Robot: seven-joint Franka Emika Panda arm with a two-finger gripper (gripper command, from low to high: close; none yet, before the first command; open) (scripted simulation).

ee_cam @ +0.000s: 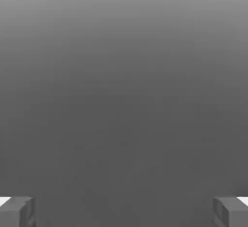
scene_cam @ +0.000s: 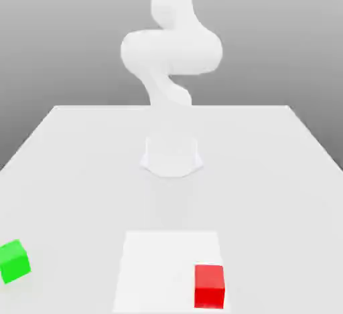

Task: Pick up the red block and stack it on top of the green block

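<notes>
Red block (scene_cam: 209, 286): sitting right at the near edge of the table in the exterior view, toward the exterior view's right, resting on the paler square patch (scene_cam: 167, 252) — top face and one front face on show, nothing touching it.
Green block (scene_cam: 14, 261): also near, way over at the exterior view's left edge, on the bare table, well apart from the red block.
Table (scene_cam: 268, 172): white, wide, running back to a far edge under a grey backdrop.
Arm (scene_cam: 171, 51): white, planted on its round base (scene_cam: 171, 155) in the middle of the table, rising behind both blocks and curling up out of the top of the exterior view.
Gripper (ee_cam: 124, 211): in the hand view the two grey fingertips (ee_cam: 17, 211) sit at opposite sides — jaws spread wide, nothing between them but plain grey.
</notes>
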